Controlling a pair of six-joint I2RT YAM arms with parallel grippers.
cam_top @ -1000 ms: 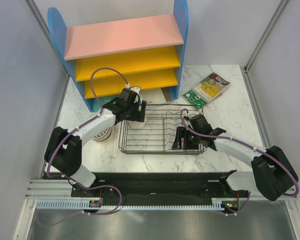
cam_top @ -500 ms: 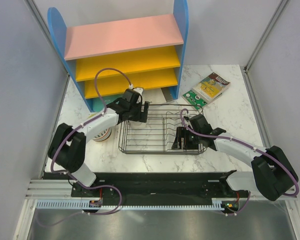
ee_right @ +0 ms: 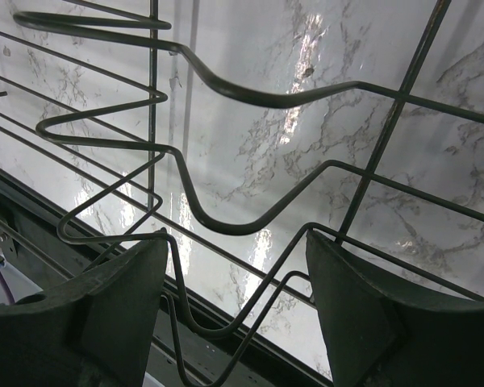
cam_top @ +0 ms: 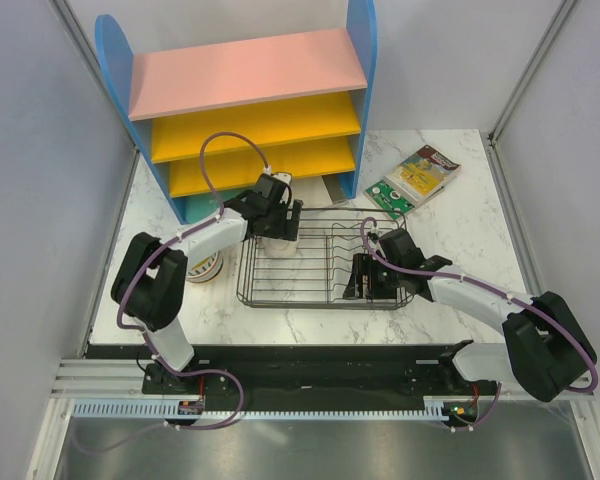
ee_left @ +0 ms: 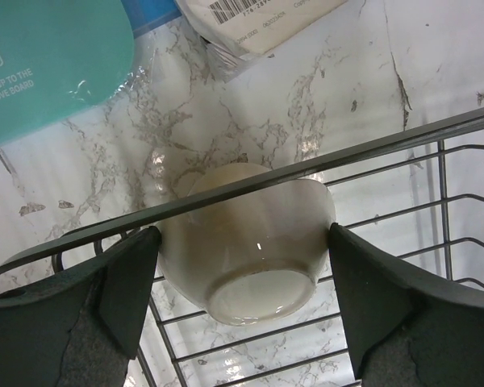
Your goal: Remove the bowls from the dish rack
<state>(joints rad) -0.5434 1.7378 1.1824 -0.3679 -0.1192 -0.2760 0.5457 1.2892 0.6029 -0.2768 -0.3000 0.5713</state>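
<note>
Left arm: stretched to dish rack (cam_top: 320, 301) far-left corner; left gripper (cam_top: 283, 225) spread wide, straddling cream bowl (ee_left: 246, 234). Right arm: right gripper (ee_right: 234, 298) agape among near-right wires.

The left hand (ee_left: 242, 239) has shifted along the far rim of the black wire dish rack (cam_top: 325, 265) and now straddles the cream ceramic bowl (ee_left: 254, 278).

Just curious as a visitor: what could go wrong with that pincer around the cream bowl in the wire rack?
Closing, the left pincer could catch the rim of the black wire dish rack, which crosses the glossy cream bowl between its fingers, lifting the rack. The rounded bowl might slip. The open right pincer straddles rack wires and may snag.
</note>
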